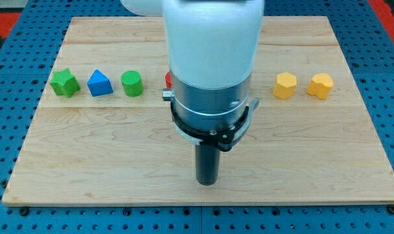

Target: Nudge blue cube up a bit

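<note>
camera view: my tip near bottom edge — blue block well apart.

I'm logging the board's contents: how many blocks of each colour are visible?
Green: 2
Blue: 1
Yellow: 2
Red: 1, mostly hidden behind the arm
Total: 6 visible

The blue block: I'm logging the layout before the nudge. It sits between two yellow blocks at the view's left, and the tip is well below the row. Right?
Not quite. In the camera view the blue block sits between two green blocks; the yellow blocks are at the view's right. My tip is indeed well below the row.
</note>
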`<state>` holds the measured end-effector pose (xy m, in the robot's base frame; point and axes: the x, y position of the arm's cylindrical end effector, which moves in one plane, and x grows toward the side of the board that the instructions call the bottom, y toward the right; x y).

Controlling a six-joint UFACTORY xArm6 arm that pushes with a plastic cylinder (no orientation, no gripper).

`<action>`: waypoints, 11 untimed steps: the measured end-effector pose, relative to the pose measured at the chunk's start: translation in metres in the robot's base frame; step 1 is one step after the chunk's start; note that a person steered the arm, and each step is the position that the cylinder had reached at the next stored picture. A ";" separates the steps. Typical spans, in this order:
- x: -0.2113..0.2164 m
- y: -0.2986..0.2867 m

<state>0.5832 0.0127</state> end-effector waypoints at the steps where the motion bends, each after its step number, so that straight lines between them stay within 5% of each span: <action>1: 0.000 0.005; 5: -0.019 0.016; 11: -0.230 0.073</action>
